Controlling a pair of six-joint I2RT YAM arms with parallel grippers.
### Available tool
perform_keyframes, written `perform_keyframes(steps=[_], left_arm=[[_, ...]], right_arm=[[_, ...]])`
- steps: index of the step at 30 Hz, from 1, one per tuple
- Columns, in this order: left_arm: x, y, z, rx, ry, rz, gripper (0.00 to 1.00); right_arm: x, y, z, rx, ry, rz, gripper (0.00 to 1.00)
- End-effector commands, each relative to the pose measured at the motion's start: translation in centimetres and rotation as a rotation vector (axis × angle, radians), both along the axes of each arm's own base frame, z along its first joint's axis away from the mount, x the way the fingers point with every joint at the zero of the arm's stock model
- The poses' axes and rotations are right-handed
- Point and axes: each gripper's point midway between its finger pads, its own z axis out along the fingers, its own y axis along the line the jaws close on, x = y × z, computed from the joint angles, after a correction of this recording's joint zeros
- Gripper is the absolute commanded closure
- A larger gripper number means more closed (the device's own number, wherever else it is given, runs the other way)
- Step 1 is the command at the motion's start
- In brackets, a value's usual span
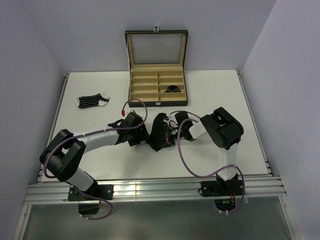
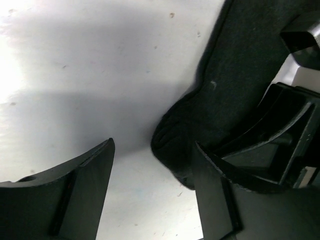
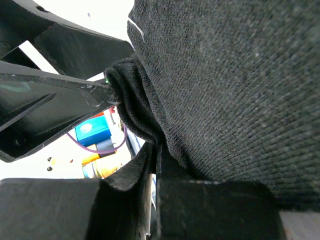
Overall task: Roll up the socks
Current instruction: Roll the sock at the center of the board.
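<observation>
A plain black sock lies mid-table between my two grippers. My right gripper is shut on a fold of this sock, whose knit fills most of the right wrist view. My left gripper is open just above the table. The sock's rounded end lies against the inner face of its right finger, and the rest of the gap shows bare table. A black sock with white stripes lies flat at the far left. A small dark rolled sock sits in a right-hand compartment of the box.
The black box with tan lining stands open at the back centre, its lid upright. My left gripper's finger reaches close to the right gripper. Purple cables loop beside both arms.
</observation>
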Motion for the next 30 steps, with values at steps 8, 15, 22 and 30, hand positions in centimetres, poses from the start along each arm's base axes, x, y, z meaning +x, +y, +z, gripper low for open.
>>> perform_keyframes(steps=[8,15,22,30], left_arm=[[-0.3,-0.2,-1.9,0.047,0.075,-0.009,0.52],[-0.3,-0.7,-2.1,0.089,0.094,-0.028,0.66],[0.0,-0.6,-2.8,0.148,0.113,-0.04,0.94],[0.9,-0.6,-2.9,0.219,0.124,-0.091,1.0]], right_arm=[[0.7,-0.9,-2.6,-0.101,0.028,-0.07,1.0],[1.7,-0.8,-2.3,-0.127,0.002,-0.092,1.0],[2.7,-1.2,-2.2,-0.193,-0.06,-0.113,1.0],[3.7,-2.4,0.6,-0.286,-0.342,-0.111,0.59]])
